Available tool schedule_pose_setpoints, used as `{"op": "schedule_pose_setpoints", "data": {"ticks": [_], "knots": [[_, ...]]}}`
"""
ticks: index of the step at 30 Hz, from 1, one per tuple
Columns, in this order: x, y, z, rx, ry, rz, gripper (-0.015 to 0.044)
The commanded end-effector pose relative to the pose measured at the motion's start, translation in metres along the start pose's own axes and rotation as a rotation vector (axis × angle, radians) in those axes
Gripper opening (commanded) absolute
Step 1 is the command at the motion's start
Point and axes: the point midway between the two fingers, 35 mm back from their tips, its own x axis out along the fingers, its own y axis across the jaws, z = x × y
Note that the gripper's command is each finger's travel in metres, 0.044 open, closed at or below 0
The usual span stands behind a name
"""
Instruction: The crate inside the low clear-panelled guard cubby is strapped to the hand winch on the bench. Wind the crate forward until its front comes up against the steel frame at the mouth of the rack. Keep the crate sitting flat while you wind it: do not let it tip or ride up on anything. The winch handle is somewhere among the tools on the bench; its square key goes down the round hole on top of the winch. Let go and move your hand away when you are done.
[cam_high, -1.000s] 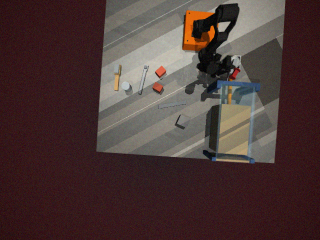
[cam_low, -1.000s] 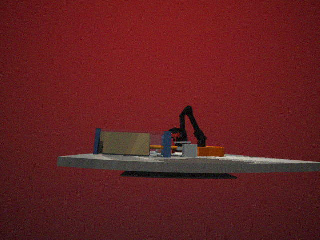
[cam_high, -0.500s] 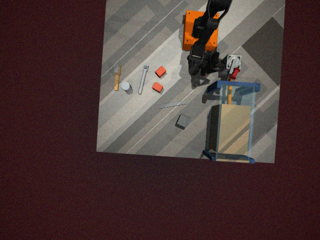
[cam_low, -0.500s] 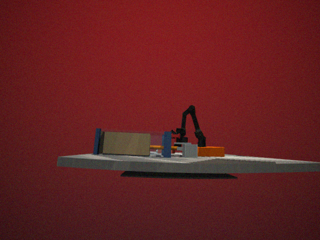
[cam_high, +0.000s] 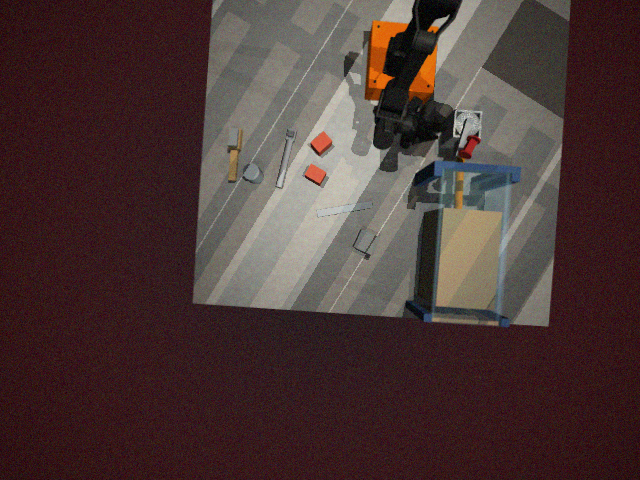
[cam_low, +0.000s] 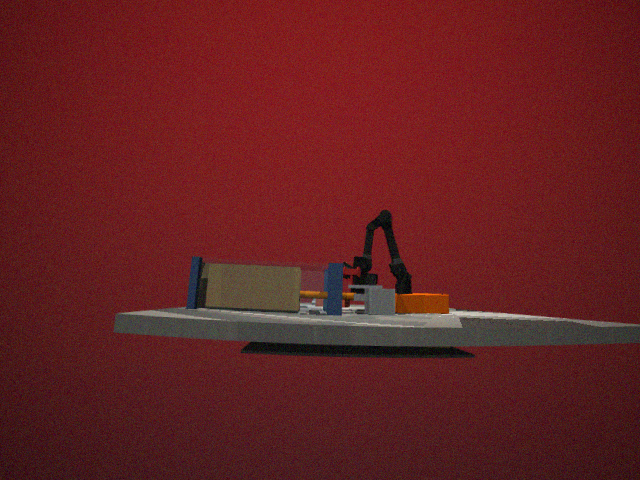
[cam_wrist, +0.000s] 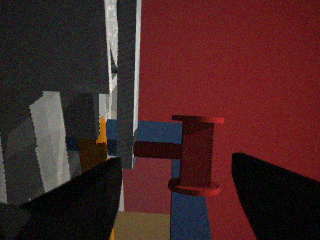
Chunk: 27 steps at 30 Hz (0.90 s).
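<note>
Top view: the black parallel-jaw gripper (cam_high: 438, 114) (cam_low: 345, 270) (cam_wrist: 176, 165) is beside the winch, on its left. Fingers apart, nothing clamped. In the wrist view a red spool-shaped knob (cam_high: 469, 147) (cam_wrist: 197, 152) appears in the gap between the fingertips; contact not seen.

Tool: grey flat crank bar (cam_high: 461, 139) (cam_low: 364, 286) (cam_wrist: 127, 100) and knob are together as one handle, lying over the silver-grey square-bodied hand winch (cam_high: 477, 133) (cam_low: 379, 301). Cannot tell how deep the key sits in the hole.

Crate: tan, box-shaped crate (cam_high: 470, 258) (cam_low: 253, 287) (cam_wrist: 145, 225), inside the clear-panelled cubby (cam_high: 438, 273), toward its near end. An orange strap (cam_high: 459, 191) (cam_low: 313, 295) runs from its far face toward the winch. Open space lies between that face and the blue steel frame (cam_high: 478, 166) (cam_low: 337, 289) (cam_wrist: 187, 215) at the far mouth. Crate looks flat, upright.

Far side: orange square base plate (cam_high: 378, 38) (cam_low: 422, 303) under the arm.

Left of the rack: two small red blocks (cam_high: 321, 143) (cam_high: 315, 174), a thin pale strip (cam_high: 344, 209) nearer. Farther left: long grey metal wrench-like tool (cam_high: 284, 160), grey cylinder (cam_high: 252, 173), wooden-handled tool (cam_high: 233, 165) at far left of the group
</note>
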Motion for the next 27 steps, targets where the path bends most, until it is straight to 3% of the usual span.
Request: {"op": "schedule_pose_setpoints", "data": {"ticks": [1, 6, 15, 27], "knots": [[-0.001, 0.000, 0.001, 0.004, 0.000, -0.003, 0.0240], [-0.001, -0.016, -0.005, 0.002, 0.000, -0.002, 0.0240], [-0.002, -0.099, -0.010, -0.002, 0.001, 0.000, 0.0240], [-0.002, -0.100, -0.010, -0.002, 0.001, 0.000, 0.0240]]}}
